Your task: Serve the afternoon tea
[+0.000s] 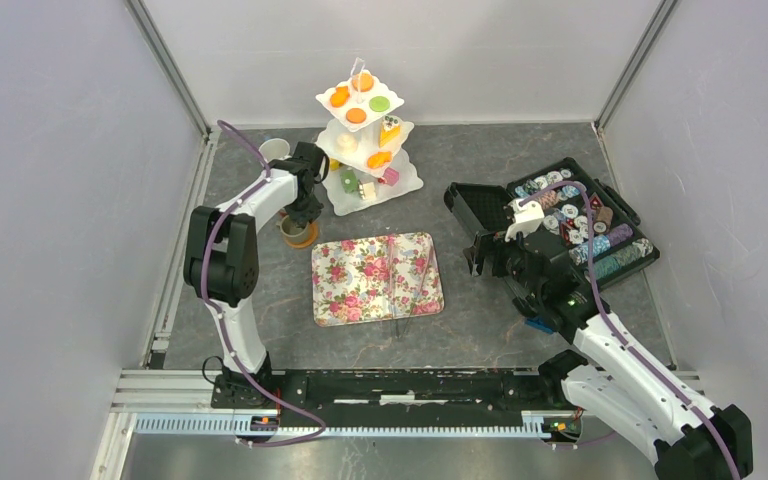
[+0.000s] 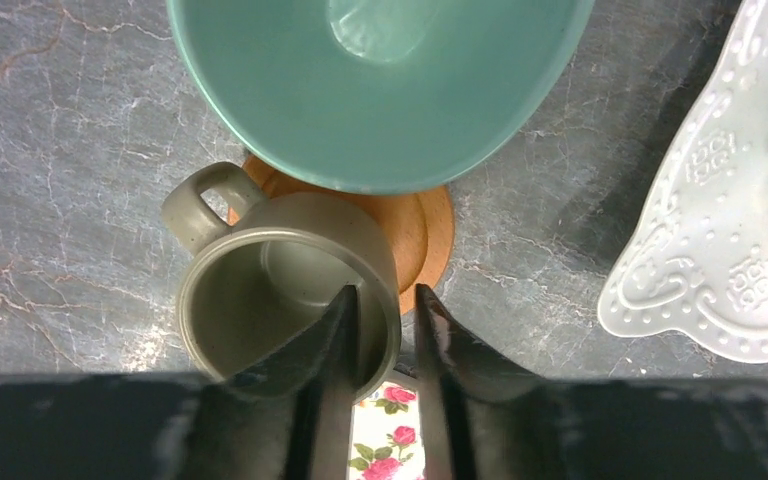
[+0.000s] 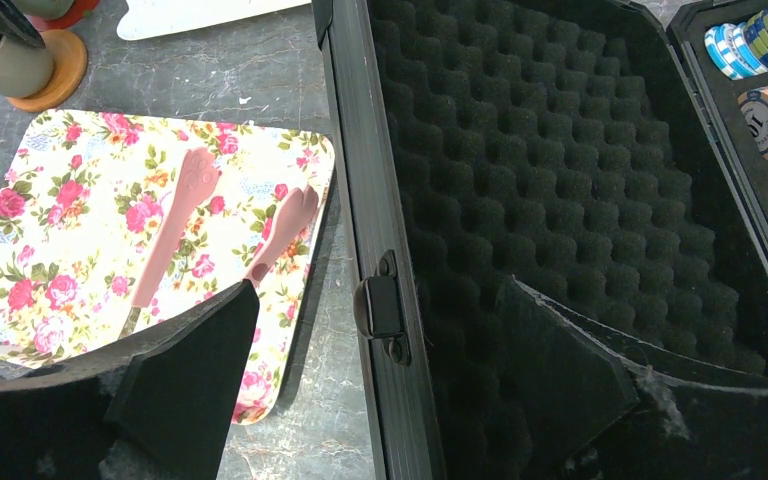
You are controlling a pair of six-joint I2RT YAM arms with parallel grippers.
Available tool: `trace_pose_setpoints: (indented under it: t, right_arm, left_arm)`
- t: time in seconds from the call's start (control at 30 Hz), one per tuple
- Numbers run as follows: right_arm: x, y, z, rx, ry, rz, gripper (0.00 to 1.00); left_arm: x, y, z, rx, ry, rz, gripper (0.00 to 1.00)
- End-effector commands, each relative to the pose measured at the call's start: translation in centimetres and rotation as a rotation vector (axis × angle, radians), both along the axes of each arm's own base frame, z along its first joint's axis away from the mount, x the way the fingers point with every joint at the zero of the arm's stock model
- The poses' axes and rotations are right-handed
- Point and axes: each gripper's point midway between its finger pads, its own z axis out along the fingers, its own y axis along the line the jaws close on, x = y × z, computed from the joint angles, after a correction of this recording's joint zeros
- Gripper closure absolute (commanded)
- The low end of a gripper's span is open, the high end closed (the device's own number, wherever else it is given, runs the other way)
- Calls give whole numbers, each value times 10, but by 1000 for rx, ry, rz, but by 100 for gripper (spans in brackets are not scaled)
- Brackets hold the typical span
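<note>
Open black case (image 1: 472, 205) sits right of floral tray (image 1: 350, 285) bearing perhaps pink utensils (image 3: 175, 220).

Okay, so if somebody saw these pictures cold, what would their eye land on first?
Probably the white three-tier stand of bright little cakes at the back, with the rose-patterned tray lying just in front of it. Next comes the open black case of patterned discs on the right. Then the left end effector, which straddles the rim of a tan cup on an orange saucer.
</note>
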Motion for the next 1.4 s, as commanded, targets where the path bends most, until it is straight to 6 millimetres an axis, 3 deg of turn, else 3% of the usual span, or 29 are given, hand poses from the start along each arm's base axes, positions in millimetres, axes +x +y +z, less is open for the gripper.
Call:
trace_pose_setpoints:
  t: [0.0, 0.2, 0.43, 0.63, 0.77, 0.83, 0.93, 1.03, 1.17, 1.37]
  right_arm:
    - [0, -2, 5, -4, -5, -9, 2]
    - [3, -5, 21, -21, -42, -12, 2]
    - [8, -18, 66, -73, -151, -44, 2]
    - [10, -35, 129, -99, -277, -105, 2]
    - [6, -51, 170, -125, -369, -162, 2]
    - [2, -60, 192, -138, -420, -184, 2]
    - [-8, -76, 225, -159, -505, -234, 2]
    - [-22, -93, 253, -156, -589, -283, 2]
    - [-42, -109, 282, -126, -689, -326, 2]
    - [-63, -124, 296, -84, -782, -367, 2]
  left_arm:
    - [15, -5, 12, -35, -67, 30, 62]
    - [7, -6, 30, -56, -91, 10, 44]
    - [-15, -12, 94, -84, -167, -106, 31]
    - [-35, -12, 181, -103, -354, -244, 22]
    - [-47, -40, 252, -197, -550, -493, 20]
    - [-58, -61, 294, -264, -702, -641, 12]
    - [-84, -87, 360, -328, -953, -869, 1]
    - [-119, -96, 415, -311, -1184, -1020, 0]
    - [-157, -90, 458, -229, -1398, -1101, 0]
    - [-182, -85, 478, -157, -1503, -1143, 0]
